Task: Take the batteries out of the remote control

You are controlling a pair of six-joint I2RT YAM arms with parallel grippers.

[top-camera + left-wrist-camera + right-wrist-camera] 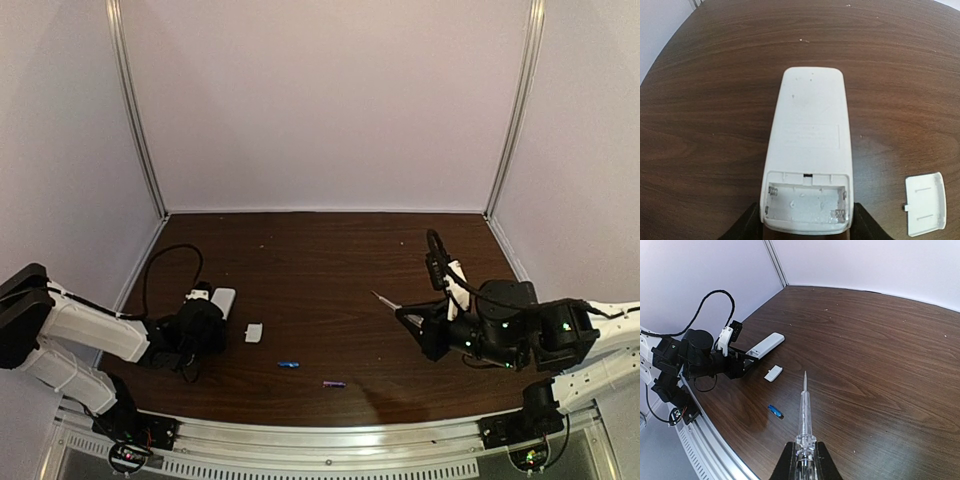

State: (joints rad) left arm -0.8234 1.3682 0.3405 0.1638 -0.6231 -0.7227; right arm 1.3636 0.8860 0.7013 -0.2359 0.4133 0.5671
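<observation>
The white remote control [810, 125] lies back up on the table, its battery compartment [805, 202] uncovered and empty. My left gripper [807, 231] is shut on the remote's near end, one black finger against each side. In the top view the remote control [223, 298] sits at the left with the left gripper [213, 314] at its near end. A blue battery [289, 365] and a purple battery [334, 384] lie loose near the front edge. The blue battery [775, 411] also shows in the right wrist view. My right gripper [805, 462] is shut on a clear pointed tool [804, 410], held above the table right of centre.
The white battery cover [925, 204] lies flat on the table just right of the remote, seen from above as the battery cover [254, 332]. A black cable [165, 262] loops behind the left arm. White walls close in the back and sides.
</observation>
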